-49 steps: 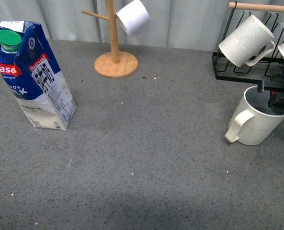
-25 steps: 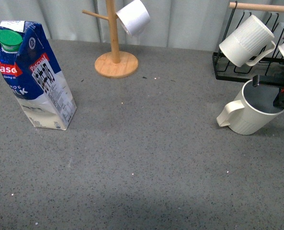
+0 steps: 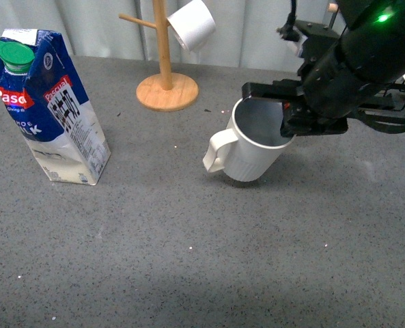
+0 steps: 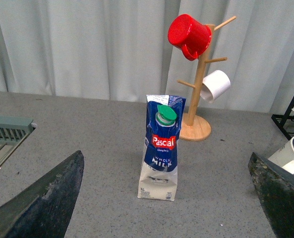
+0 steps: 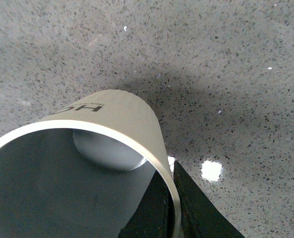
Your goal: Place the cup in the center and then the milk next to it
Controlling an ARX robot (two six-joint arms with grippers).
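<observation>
Cup tilted near middle of table, handle pointing toward milk; right gripper fingers clamped on cup rim; milk standing at table's left side, well apart from cup; left gripper fingers spread wide, facing milk.

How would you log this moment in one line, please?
cup: tilted, near center | right fingers: shut on cup rim | left fingers: open | milk: standing at left, not yet moved
</observation>
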